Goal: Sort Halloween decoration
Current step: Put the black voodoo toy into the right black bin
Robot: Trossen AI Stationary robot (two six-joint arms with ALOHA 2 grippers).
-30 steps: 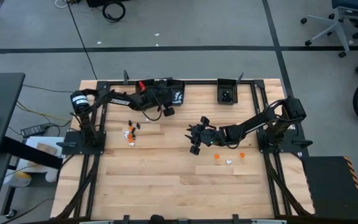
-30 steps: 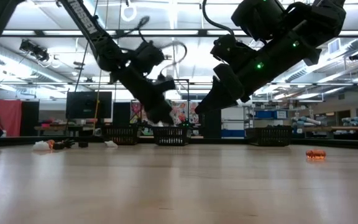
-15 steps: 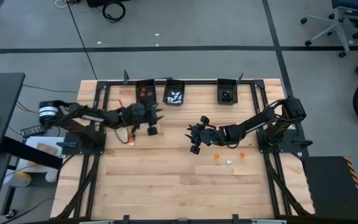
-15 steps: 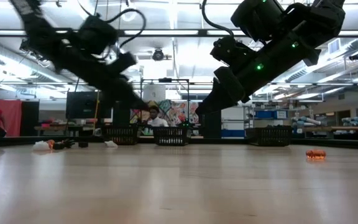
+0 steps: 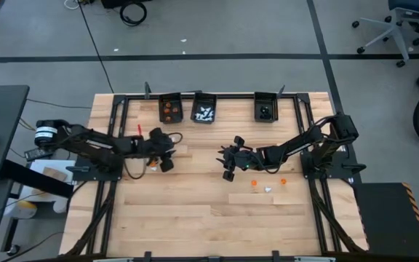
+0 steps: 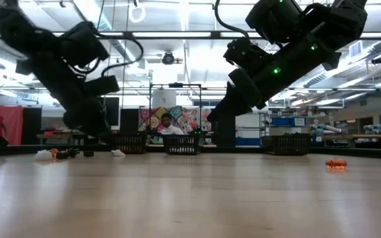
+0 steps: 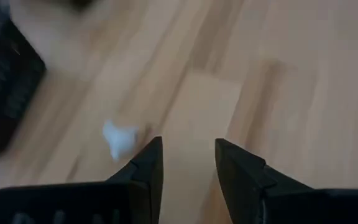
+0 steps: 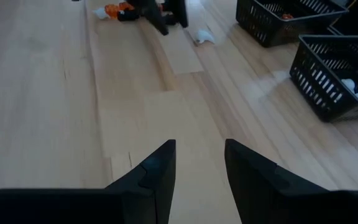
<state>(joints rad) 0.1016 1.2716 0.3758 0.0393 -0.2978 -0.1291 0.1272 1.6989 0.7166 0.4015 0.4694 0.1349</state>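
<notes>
The Halloween decoration lies in two groups of tiny trinkets. One group (image 5: 151, 164) is at the table's left, partly under my left arm; a white trinket (image 7: 118, 138) lies just beside one finger. My left gripper (image 7: 188, 149) hovers there, open, with bare wood between its fingers. The other group, orange (image 5: 253, 183) and white (image 5: 268, 189) pieces, lies on the wood right of centre. My right gripper (image 5: 228, 156) hangs open and empty near the table's middle, above the wood.
Three small black bins stand along the far edge: one with orange pieces (image 5: 169, 108), one with white pieces (image 5: 204, 111), one with a dark piece (image 5: 265, 109). A black frame rail (image 5: 195, 95) borders the table. Bare wood spans the near half.
My left gripper has drawn back from over the bins at the far edge toward the table's left and near side, sinking and rolling as it went, and now hangs low by the left group of trinkets. My right arm has kept still.
</notes>
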